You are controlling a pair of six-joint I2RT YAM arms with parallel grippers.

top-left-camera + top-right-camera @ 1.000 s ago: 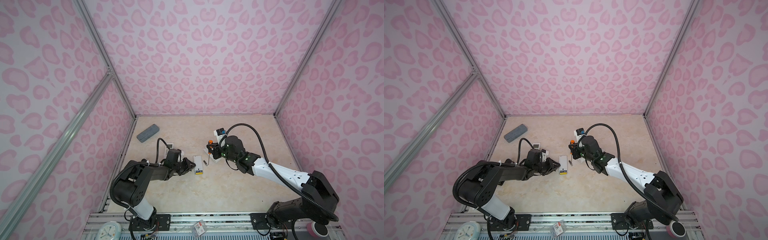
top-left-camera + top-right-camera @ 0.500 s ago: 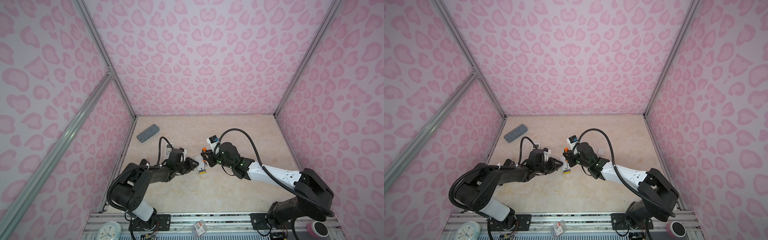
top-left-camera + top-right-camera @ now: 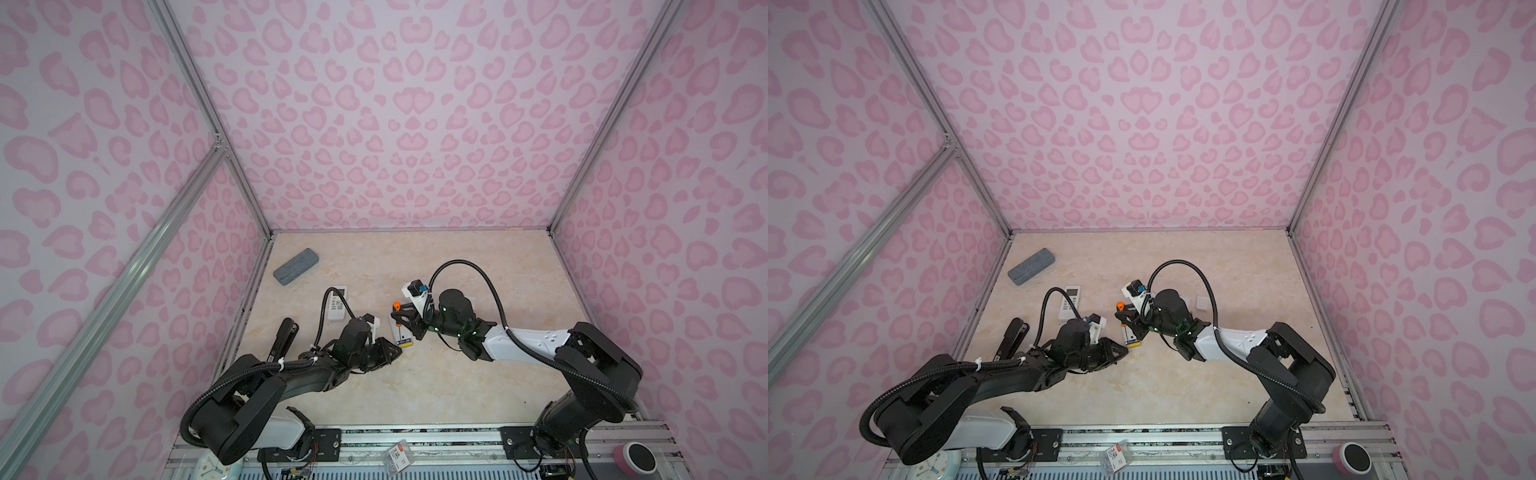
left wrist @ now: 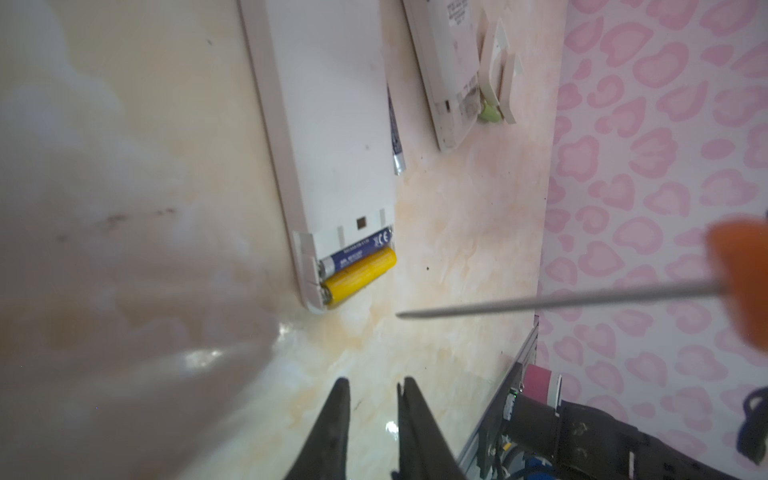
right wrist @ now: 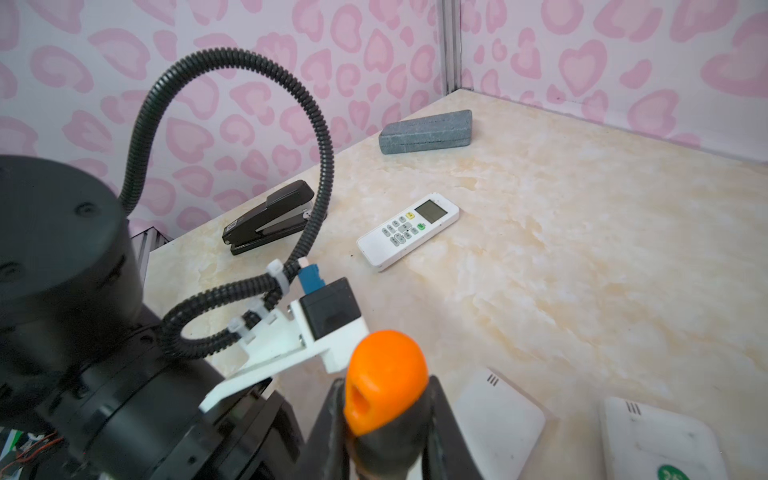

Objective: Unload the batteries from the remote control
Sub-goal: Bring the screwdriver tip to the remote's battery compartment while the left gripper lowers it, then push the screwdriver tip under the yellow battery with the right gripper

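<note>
Batteries, three: a loose blue one beside the opened remote; blue battery (image 4: 357, 254) and yellow battery (image 4: 360, 275), side by side in the open end of a white face-down remote (image 4: 328, 124), lower centre in both top views. White remotes, three. Left gripper (image 4: 374, 386): jaws narrowly apart, empty. Right gripper (image 5: 386, 419): clamped on orange-handled screwdriver (image 5: 386, 370). Beige marbled tabletop (image 3: 415, 395); pink heart-patterned walls (image 3: 395, 104).

In a top view, oblong case (image 3: 296, 266) upper left on the table (image 3: 457, 266); keypad remote (image 3: 337, 303) below it; stapler (image 3: 285, 335) lower left; opened remote (image 3: 393, 332) at centre, batteries (image 3: 404, 343) in its lower end.
</note>
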